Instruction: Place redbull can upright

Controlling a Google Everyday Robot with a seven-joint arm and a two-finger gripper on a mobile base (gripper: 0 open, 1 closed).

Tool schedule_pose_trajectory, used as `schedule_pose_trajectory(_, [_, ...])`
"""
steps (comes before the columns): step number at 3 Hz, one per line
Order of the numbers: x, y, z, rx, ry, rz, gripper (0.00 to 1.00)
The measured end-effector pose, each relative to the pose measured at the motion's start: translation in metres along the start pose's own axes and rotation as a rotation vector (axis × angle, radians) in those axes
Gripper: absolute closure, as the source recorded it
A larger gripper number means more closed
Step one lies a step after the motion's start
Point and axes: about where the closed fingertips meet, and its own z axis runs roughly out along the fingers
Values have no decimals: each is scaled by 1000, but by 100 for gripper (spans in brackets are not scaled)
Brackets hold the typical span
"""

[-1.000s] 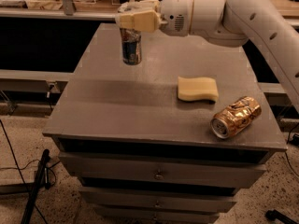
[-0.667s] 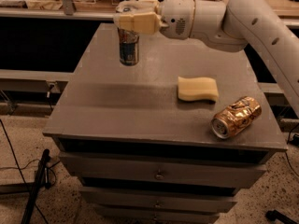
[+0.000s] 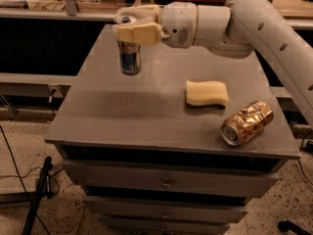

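gripper (image 3: pixel 131 26): its fingers (image 3: pixel 141 34) are clamping the top of the redbull can (image 3: pixel 130 58).
redbull can: is held upright above the surface (image 3: pixel 146 116), in the fingers.

No lettering, brand name or number can be read. The print on the blue and silver can (image 3: pixel 130 58), shown under the gripper (image 3: pixel 129 23) at the far left of the table (image 3: pixel 122 116), is not legible. Nothing can be read on the crushed gold can (image 3: pixel 247 123).
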Motion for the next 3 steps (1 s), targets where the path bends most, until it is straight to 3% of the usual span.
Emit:
schedule_pose_trajectory(2, [43, 8, 28, -56, 7, 5, 100])
schedule_pose_trajectory(3, [58, 5, 34, -55, 19, 5, 84])
